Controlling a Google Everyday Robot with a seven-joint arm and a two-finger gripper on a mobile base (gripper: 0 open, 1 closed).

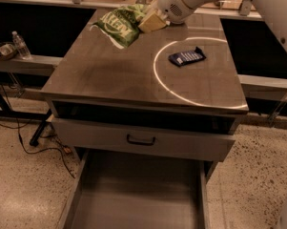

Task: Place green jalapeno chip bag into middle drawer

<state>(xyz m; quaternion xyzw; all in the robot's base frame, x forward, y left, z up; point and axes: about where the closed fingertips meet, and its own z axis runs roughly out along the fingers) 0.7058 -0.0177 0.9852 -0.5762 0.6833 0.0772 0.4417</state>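
Holding the green jalapeno chip bag (120, 26) above the far left corner of the cabinet top (109, 78)

We are gripping the bag with the gripper (152, 22), its fingers clamping the bag's right end. The bag is hanging out to the left of the gripper, with its long axis running roughly left to right, and it appears to be riding clear of the surface.

The middle drawer (138, 194) is standing open at the near side of the cabinet, well below the top. We are judging this to be the controlling relation: the drawer is lying toward the camera and downward from the gripper, well apart from it. The closed drawer front (105, 133) with the dark handle is sitting between the two levels.

The bag's long axis is lying across the drawer's width, so we are expecting no rotation to be needed. The carry is calling for travel over the near edge before any descent.

The dark blue packet (187, 57) is lying on the top, to the right of the gripper.
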